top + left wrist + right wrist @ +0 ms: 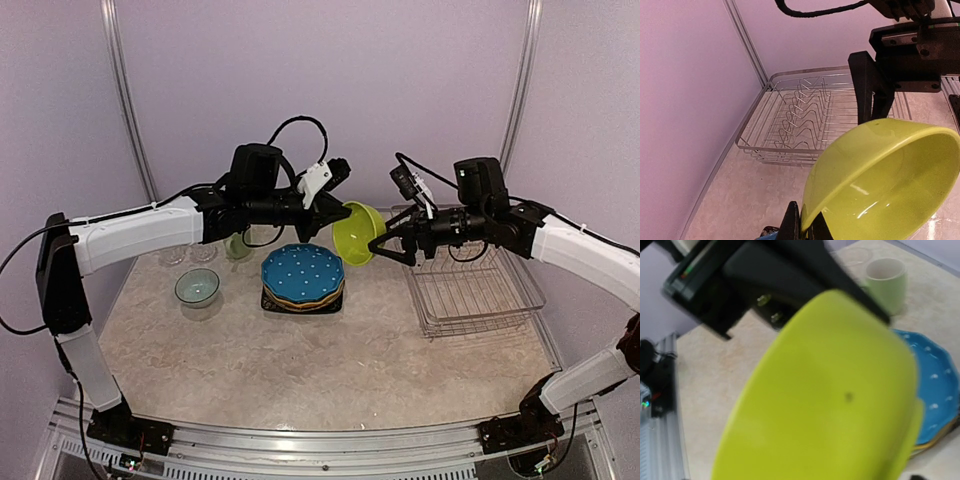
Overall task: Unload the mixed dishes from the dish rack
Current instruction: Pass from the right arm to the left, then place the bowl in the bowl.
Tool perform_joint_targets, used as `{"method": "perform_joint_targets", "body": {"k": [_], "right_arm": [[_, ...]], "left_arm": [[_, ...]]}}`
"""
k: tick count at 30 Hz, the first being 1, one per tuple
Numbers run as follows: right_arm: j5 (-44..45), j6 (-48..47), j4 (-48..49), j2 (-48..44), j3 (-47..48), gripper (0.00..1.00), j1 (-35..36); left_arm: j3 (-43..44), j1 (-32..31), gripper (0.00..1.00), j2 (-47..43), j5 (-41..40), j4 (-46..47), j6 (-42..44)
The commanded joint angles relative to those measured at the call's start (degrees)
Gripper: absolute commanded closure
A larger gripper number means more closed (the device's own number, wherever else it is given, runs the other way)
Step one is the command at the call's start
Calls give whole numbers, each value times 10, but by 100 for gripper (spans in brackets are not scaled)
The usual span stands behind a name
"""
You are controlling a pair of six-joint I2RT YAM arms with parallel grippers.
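So the lime bowl (358,232) is up in the air just left of the dish rack (480,295), tipped on its side with the opening facing away from the rack. The left gripper (343,211) has it: in the left wrist view its jaws are pinched on the bowl's rim, one finger inside and one outside. The right gripper (384,247) sits between the bowl and the rack with its jaws spread wide, right up against the bowl's outer wall. Honestly can't tell if it's actually touching. The right wrist camera is mostly filled with blurry lime green. The rack itself is sitting on the tabletop (300,370), prongs up. Left of the rack, just past the hanging bowl, the blue white-dotted plate (302,268) is lying flat on top of a stack of other plates (300,305), only their rims peeking out. Farther from the rack on that same side is the white bowl (197,287), upright. The pale green mug (237,246) stands behind the plate stack, partly hidden under the left arm, and the two clear glasses (172,256) (203,252) are side by side beyond the mug, farthest from the rack along with the white bowl.
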Motion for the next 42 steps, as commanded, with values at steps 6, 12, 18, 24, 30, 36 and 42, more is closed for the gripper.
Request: {"method": "perform_joint_targets", "body": {"k": [6,12,18,24,30,36,42], "right_arm": [[209,-24,16,-40,28,1,0],[312,-30,48,-88,1,1,-11],[333,-34,48,-97,-11,1,-16],[321,-28,48,-95,-26,1,-17],[308,-20,39,-84,-33,1,-18],[280,-16,11,-58,-13,1,-18],[275,-12,-1,-48,-6,1,-18]], "left_arm": [[-23,16,100,-54,-72,-64,-84],[-29,39,100,-100,-125,-140,-175],[-34,99,100,-152,-128,-265,-329],[-78,188,100,-212,-117,-367,-462],[-141,276,100,-259,-98,-429,-547],[-192,344,100,-272,-94,-457,-583],[-234,409,98,-248,-78,-453,-617]]}}
